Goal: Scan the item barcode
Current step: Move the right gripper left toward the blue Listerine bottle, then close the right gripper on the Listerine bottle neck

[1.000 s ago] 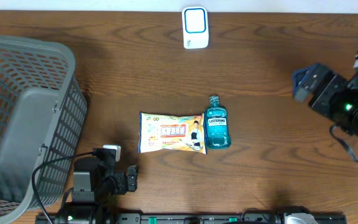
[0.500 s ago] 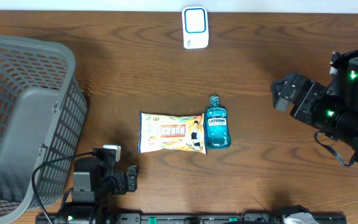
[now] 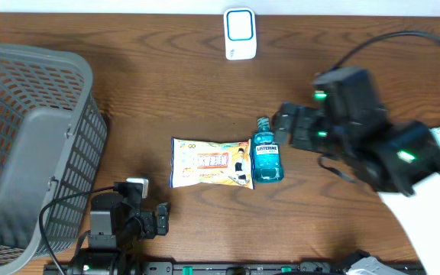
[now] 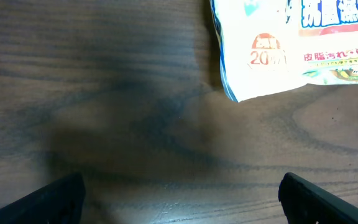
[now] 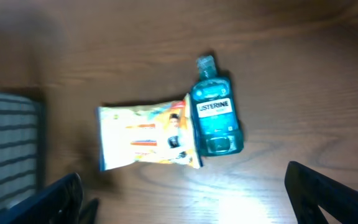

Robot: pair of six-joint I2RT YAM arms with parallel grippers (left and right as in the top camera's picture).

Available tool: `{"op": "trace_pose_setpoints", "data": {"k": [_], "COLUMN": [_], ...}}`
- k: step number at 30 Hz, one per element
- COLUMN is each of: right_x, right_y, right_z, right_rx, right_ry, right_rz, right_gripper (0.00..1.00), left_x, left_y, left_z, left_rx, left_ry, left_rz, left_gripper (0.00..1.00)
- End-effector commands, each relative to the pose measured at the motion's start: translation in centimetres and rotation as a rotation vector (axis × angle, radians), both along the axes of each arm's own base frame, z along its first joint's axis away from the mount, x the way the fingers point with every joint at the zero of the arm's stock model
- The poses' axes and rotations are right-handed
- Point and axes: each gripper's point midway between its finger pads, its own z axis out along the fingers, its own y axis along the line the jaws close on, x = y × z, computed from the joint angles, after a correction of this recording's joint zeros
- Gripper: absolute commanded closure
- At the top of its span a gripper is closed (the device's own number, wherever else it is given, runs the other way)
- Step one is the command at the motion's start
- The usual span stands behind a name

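The grey mesh basket fills the 9 o'clock side of the counter; inside it only its slotted walls and plain grey floor show; a black cable runs from its 5 o'clock corner down to the left arm.

The left pincer sits low at the 6 o'clock edge of the counter with its fingers spread as wide as they go, only the two dark tips showing at the bottom corners of its own view; nothing is between them, and they touch nothing but hover over bare wood; a corner of the snack packet lies toward its 1 o'clock, apart from it.

The right pincer is likewise fully spread and has hold of nothing; seen from overhead it hangs near the 2 o'clock side of the mouthwash bottle; whether it is clear of the bottle I cannot tell from there, though its own camera shows the bottle lying well ahead of the fingertips.

The bottle lies flat near the counter's centre, label up, cap toward 12 o'clock; it is small, clear blue, with a white label band; its 9 o'clock side touches the packet, which is white, yellow and orange with printed figures.

A white and blue scanner stands at the 12 o'clock edge, well apart from both.
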Motion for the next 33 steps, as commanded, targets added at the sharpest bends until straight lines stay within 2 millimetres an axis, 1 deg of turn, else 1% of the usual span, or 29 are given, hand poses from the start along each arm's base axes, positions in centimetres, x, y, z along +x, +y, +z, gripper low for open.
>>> {"op": "trace_pose_setpoints", "data": {"k": [1, 2, 5, 7, 8, 10, 14, 16, 20, 23, 24, 25, 28, 33], "right_x": [0.5, 0.7, 0.9, 1.1, 1.3, 1.9, 2.8, 3.3, 3.9, 3.9, 3.8, 3.9, 4.0, 3.7], "right_y": [0.9, 1.3, 2.9, 4.0, 4.4, 4.9, 5.2, 4.4, 2.8, 2.5, 2.1, 1.8, 0.9, 1.4], "right_z": [-5.2, -6.3, -10.4, -12.5, -13.2, -14.5, -15.6, -15.9, -16.4, -17.7, -18.6, -19.1, -20.6, -23.2], "right_rx": [-0.058, -0.055, -0.038, -0.022, -0.019, -0.028, -0.043, -0.086, -0.178, -0.200, -0.227, -0.250, -0.323, -0.363], "right_ry": [0.093, 0.112, 0.197, 0.235, 0.242, 0.249, 0.247, 0.229, 0.192, 0.193, 0.195, 0.189, 0.190, 0.239], "right_rz": [0.006, 0.013, 0.054, 0.106, 0.126, 0.148, 0.142, 0.120, 0.073, 0.068, 0.063, 0.056, 0.039, 0.061], "right_gripper": [0.01, 0.01, 0.01, 0.01, 0.03, 0.03, 0.03, 0.01, 0.01, 0.08, 0.12, 0.14, 0.16, 0.22], "left_x": [0.1, 0.1, 0.1, 0.1, 0.1, 0.1, 0.1, 0.1, 0.1, 0.1, 0.1, 0.1, 0.1, 0.1], "left_y": [-0.1, -0.1, -0.1, -0.1, -0.1, -0.1, -0.1, -0.1, -0.1, -0.1, -0.1, -0.1, -0.1, -0.1], "left_z": [0.3, 0.3, 0.3, 0.3, 0.3, 0.3, 0.3, 0.3, 0.3, 0.3, 0.3, 0.3, 0.3, 0.3], "left_rx": [-0.003, -0.003, -0.003, -0.003, -0.003, -0.003, -0.003, -0.003, -0.003, -0.003, -0.003, -0.003, -0.003, -0.003], "left_ry": [-0.009, -0.009, -0.009, -0.009, -0.009, -0.009, -0.009, -0.009, -0.009, -0.009, -0.009, -0.009, -0.009, -0.009], "left_rz": [-0.008, -0.008, -0.008, -0.008, -0.008, -0.008, -0.008, -0.008, -0.008, -0.008, -0.008, -0.008, -0.008, -0.008], "left_gripper": [0.01, 0.01, 0.01, 0.01, 0.01, 0.01, 0.01, 0.01, 0.01, 0.01, 0.01, 0.01, 0.01, 0.01]}}
